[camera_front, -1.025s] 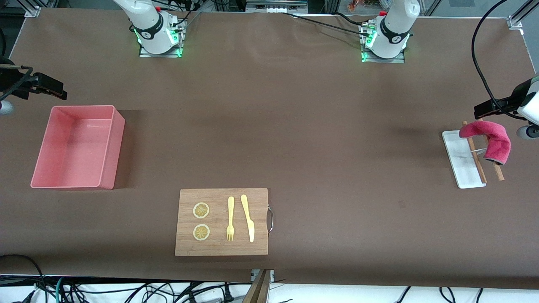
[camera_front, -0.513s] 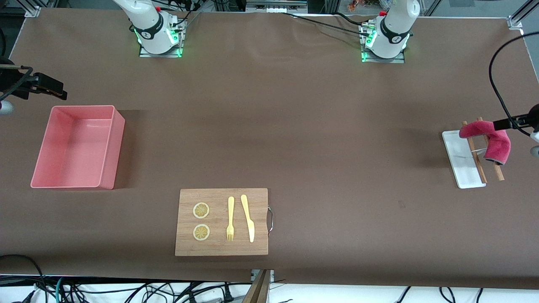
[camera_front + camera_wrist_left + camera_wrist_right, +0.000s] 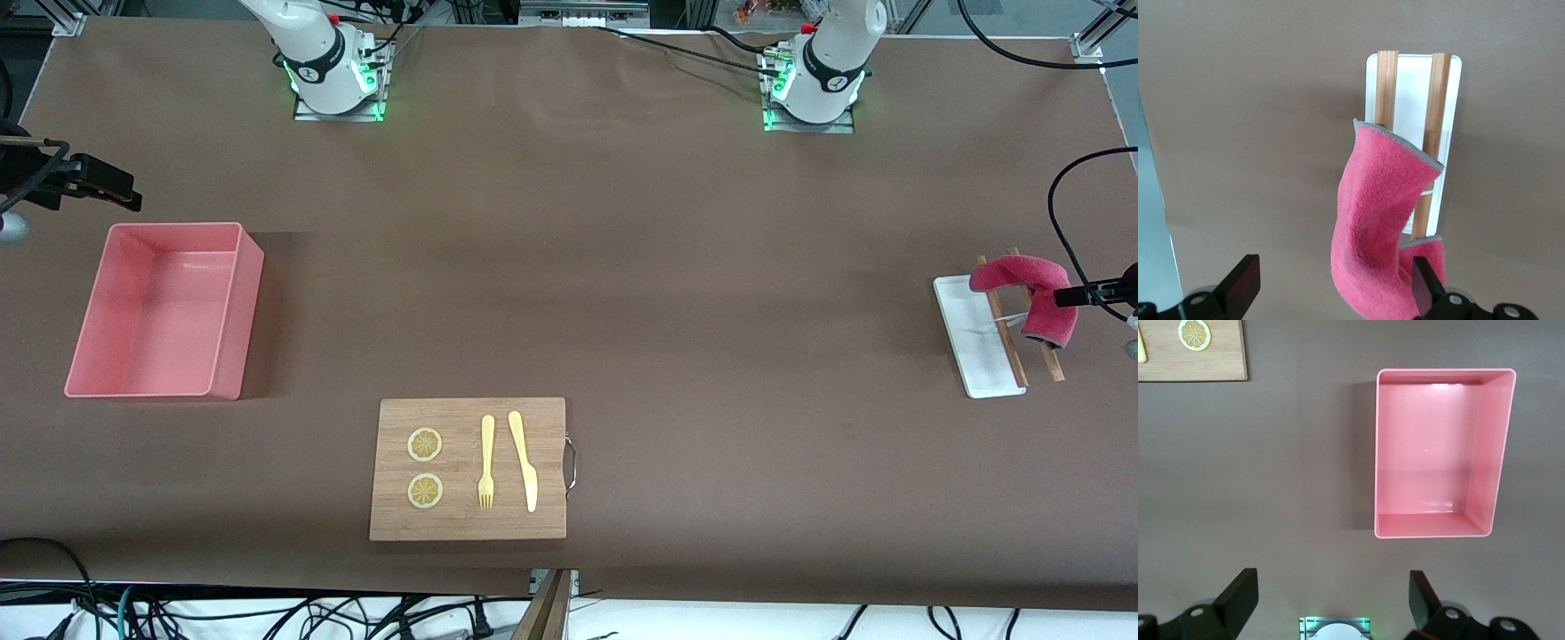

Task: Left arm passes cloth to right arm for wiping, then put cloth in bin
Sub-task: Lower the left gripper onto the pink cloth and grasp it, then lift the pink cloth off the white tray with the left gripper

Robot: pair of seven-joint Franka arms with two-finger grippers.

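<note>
The magenta-pink cloth [image 3: 1031, 298] hangs draped over two wooden rails on a small white tray [image 3: 969, 342] at the left arm's end of the table. My left gripper [image 3: 1071, 296] is beside the cloth, low by its hanging end. In the left wrist view the gripper [image 3: 1335, 290] is open, and the cloth's [image 3: 1385, 220] lower fold sits between its fingers [image 3: 1241, 287], close to one of them. My right gripper [image 3: 124, 197] waits open and empty above the table near the salmon-pink bin [image 3: 240, 311]. The right wrist view shows it [image 3: 1330, 600] open, with the empty bin [image 3: 1495, 453] below.
A wooden board [image 3: 542, 471] with two lemon slices [image 3: 425, 444], a yellow fork [image 3: 486, 462] and a yellow knife [image 3: 524, 462] lies near the front camera. The wooden rails [image 3: 1387, 87] run the tray's length. Black cables hang by the left arm.
My left gripper has come down from over the tray's farther end to the level of the cloth's hanging end. The right arm, cloth and bin have not moved.
</note>
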